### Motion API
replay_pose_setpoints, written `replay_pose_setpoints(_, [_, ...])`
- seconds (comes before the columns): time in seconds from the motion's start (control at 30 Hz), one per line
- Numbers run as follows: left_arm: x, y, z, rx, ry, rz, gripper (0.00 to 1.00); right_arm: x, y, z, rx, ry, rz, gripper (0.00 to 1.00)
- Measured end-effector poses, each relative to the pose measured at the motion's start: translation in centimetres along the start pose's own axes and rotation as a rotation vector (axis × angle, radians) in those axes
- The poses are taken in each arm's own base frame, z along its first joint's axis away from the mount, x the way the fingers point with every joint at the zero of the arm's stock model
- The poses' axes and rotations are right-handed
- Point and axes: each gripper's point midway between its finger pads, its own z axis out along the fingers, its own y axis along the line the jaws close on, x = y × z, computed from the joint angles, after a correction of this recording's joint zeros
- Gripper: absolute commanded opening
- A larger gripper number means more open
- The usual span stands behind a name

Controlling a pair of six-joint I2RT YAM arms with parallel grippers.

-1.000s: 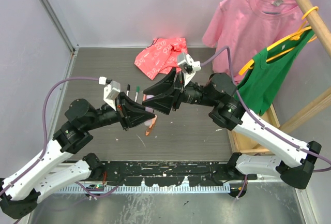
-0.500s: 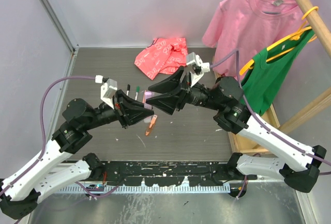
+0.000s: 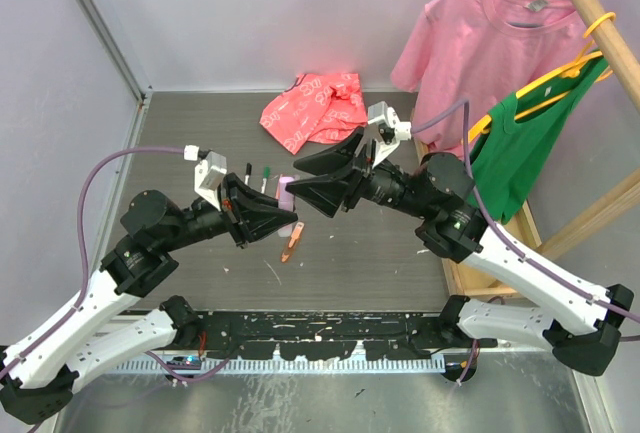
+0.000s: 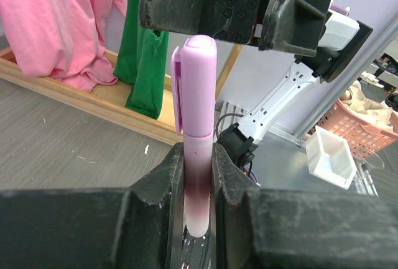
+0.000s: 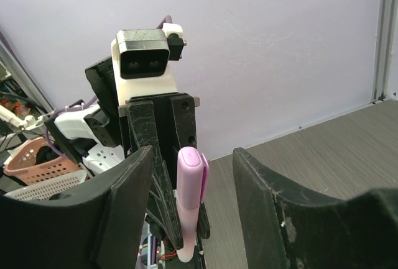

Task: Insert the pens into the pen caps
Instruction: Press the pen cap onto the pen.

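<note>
Your biggest risk at this moment was trusting a cap that might only have been half seated. The lilac-pink cap point(image 4: 198, 86) sat on the pink highlighter point(image 4: 199, 185), but nothing showed whether it had clicked home; if you had tipped it toward the tabletop point(image 3: 200, 143) too briskly, the cap could have slid off. A second risk was the crowding: your right hand point(image 3: 302, 184) hung just beside the cap with its fingers point(image 5: 273, 213) on either side, apart from it, so a sideways drift could have knocked the pen crooked in the other grip.

Your left hand point(image 3: 287, 217) was clenched on the highlighter's lower barrel, holding it upright above the tabletop, cap end toward the right hand. Your right hand was released, grasping nothing. Both arms reached inward, meeting mid-air. The salmon-orange pen point(image 3: 292, 243) lay on the tabletop below, uncapped as far as could be told.
</note>
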Motion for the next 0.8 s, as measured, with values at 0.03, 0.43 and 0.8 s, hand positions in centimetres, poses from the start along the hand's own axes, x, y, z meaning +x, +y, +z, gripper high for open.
replay_pose_setpoints(0.03, [0.0, 0.0, 0.0, 0.0, 0.0, 0.0, 0.0, 0.1, 0.0, 0.0, 0.0, 0.002, 0.001, 0.6])
replay_pose_setpoints(0.43, [0.2, 0.0, 0.1, 0.005, 0.008, -0.004, 0.0, 3.1, 0.5, 1.2, -0.094, 0.109, 0.034, 0.55])
replay_pose_setpoints(0.8, [0.6, 0.0, 0.4, 0.017, 0.026, -0.012, 0.0, 3.3, 0.7, 1.2, -0.106, 0.118, 0.048, 0.46])
